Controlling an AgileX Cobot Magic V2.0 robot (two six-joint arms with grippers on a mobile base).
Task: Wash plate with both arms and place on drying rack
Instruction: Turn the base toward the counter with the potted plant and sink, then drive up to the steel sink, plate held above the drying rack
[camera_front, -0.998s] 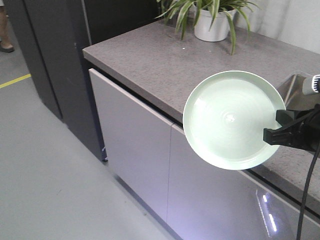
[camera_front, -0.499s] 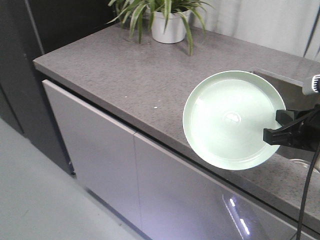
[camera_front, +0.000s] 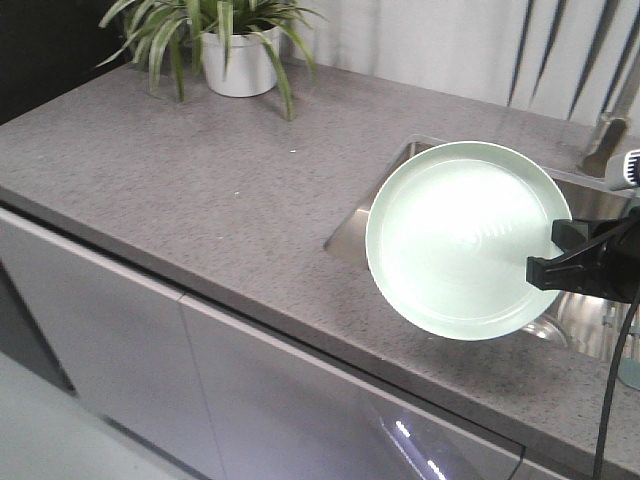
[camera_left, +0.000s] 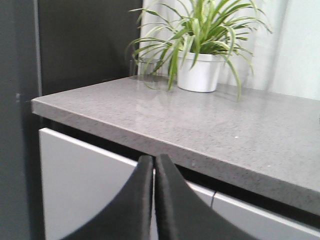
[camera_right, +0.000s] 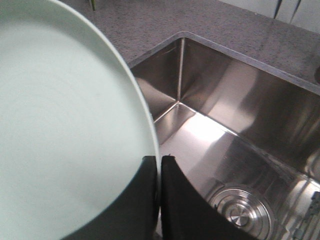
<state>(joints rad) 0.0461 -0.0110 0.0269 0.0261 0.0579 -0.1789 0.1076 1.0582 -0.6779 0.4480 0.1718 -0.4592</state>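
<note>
**Green plate pinched by its edge, poised over the sink**

Well left of the sink (camera_right: 240, 100), a potted plant (camera_front: 235, 50) stands on the grey countertop (camera_front: 180, 190). The left gripper (camera_left: 153, 162), also left of the sink, has its fingers pressed together on nothing. The plate (camera_front: 460, 240) hangs tilted above the sink's left rim, its right edge pinched by the right gripper (camera_front: 545, 268). The drain (camera_right: 239, 212) lies in the sink bottom. A firm pinch and slow lowering fully over the basin seem wise, with the left arm brought in. Only the edge of a drying rack shows.
</note>
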